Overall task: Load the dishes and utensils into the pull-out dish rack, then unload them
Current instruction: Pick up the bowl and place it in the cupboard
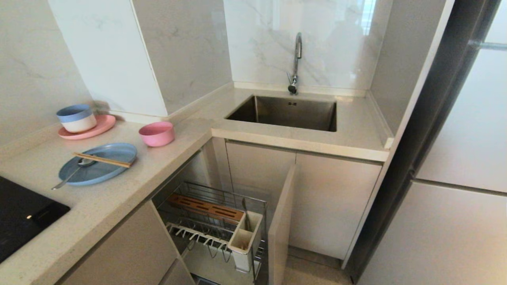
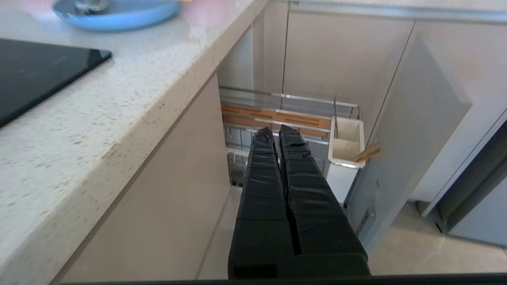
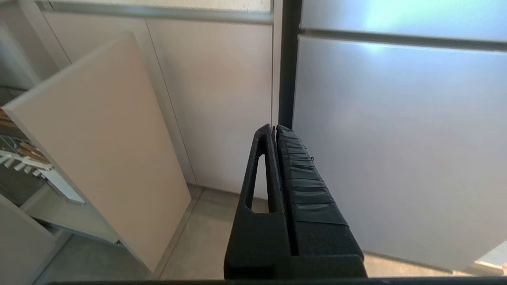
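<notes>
L-shaped pale stone surface [image 1: 119, 198] runs along the left and far walls, sink [image 1: 289, 113] with tap [image 1: 296, 63] set in at the far side. Pull-out dish rack [image 1: 214, 221] stands drawn out below the surface at the corner, beige front panel [image 1: 281, 221] on its right; wooden strip [image 1: 206, 206] at its far side, white prongs [image 1: 194, 235] nearer, white utensil box [image 1: 245, 241] at the right with a thin metal piece standing in it. Black hob [image 1: 23, 215] at the near left. Blue plate [image 1: 99, 163] lies on the surface left of the rack, chopsticks [image 1: 102, 160] laid across it, silver spoon [image 1: 69, 176] resting in it with handle over the near-left rim. Pink bowl [image 1: 157, 133] just beyond the plate, apart from it. Blue-and-white bowl [image 1: 76, 117] sits on a pink plate [image 1: 89, 127] at the far left. Left end effector [image 2: 277, 132] clenched, empty, low in front of the rack. Right end effector [image 3: 275, 128] clenched, empty, facing pale cabinet fronts right of the panel
</notes>
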